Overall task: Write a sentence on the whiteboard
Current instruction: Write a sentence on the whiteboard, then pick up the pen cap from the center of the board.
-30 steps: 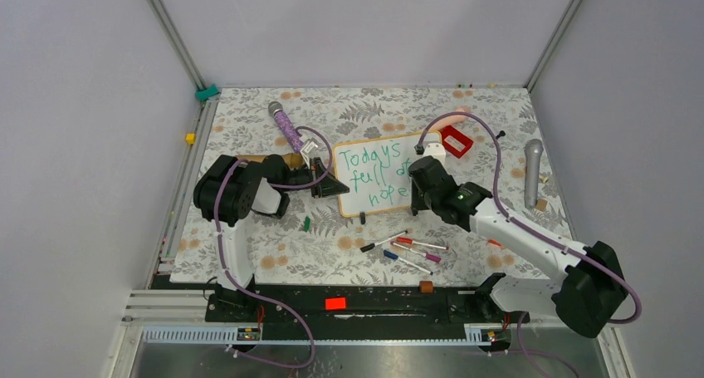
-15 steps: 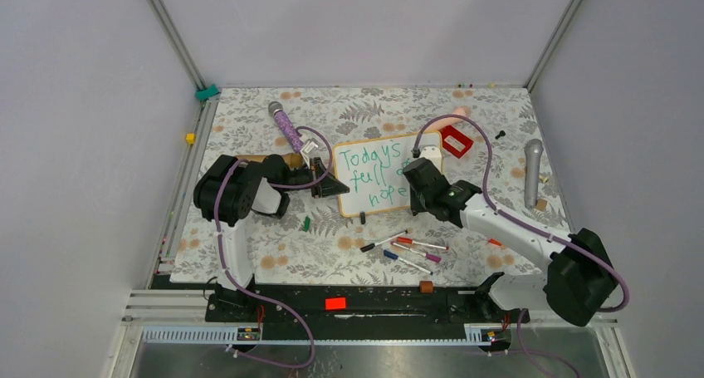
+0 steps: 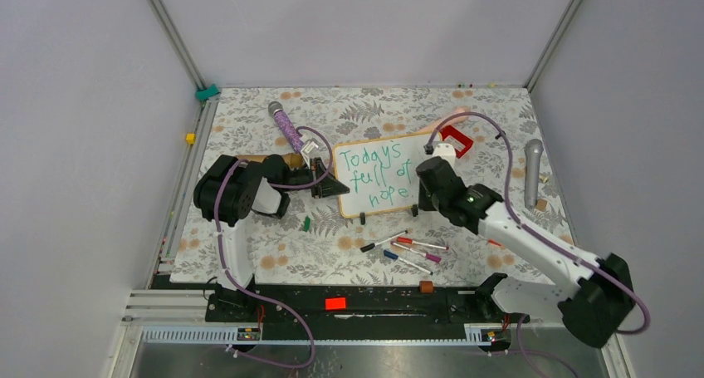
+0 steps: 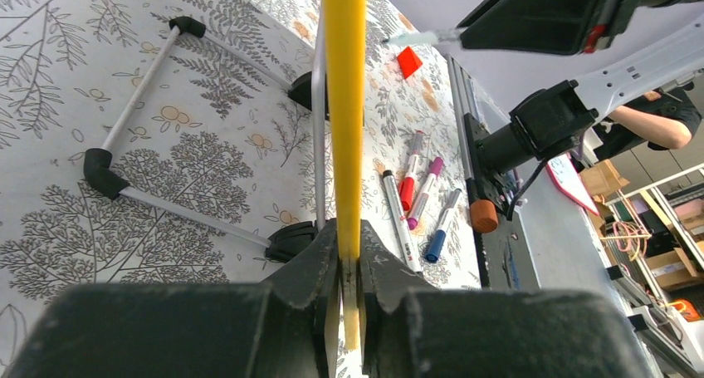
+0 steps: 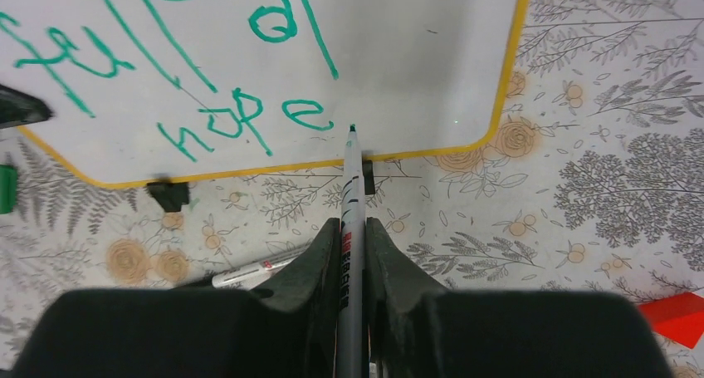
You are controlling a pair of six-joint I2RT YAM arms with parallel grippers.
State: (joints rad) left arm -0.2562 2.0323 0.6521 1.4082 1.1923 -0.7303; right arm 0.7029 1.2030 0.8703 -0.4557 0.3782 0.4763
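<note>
- Top external view, nearest the arm bases: a scatter of loose markers (image 3: 405,248) lies on the flowered table (image 3: 249,253), spare colours in front of the board and apart from it
- Next back, the right gripper (image 5: 352,228) has its fingers pressed together on a green marker (image 5: 349,187), held along the line of the fingers so that the nib leads and the wrist camera looks straight down it
- The nib sits at the lower margin of the whiteboard (image 3: 357,202), just right of the last "e" and just inside the frame; whether it touches the surface cannot be told
- The whiteboard stands mid-table between the two arms, propped on its small black feet, its face turned toward the right arm so the pen can reach it
- The sentence (image 3: 374,174) runs over it in green in three lines, "Todays full of hope"; since the words read whole and the nib is past the last letter, the writing looks finished or nearly so
- On the board's left edge the left gripper (image 4: 349,266) pinches the tan frame between its closed fingers, most likely to brace the board against the push of the pen
- Farthest back lie a purple microphone (image 3: 286,129), a red object (image 3: 455,139) by the board's far corner and a grey microphone (image 3: 533,170), all unused
</note>
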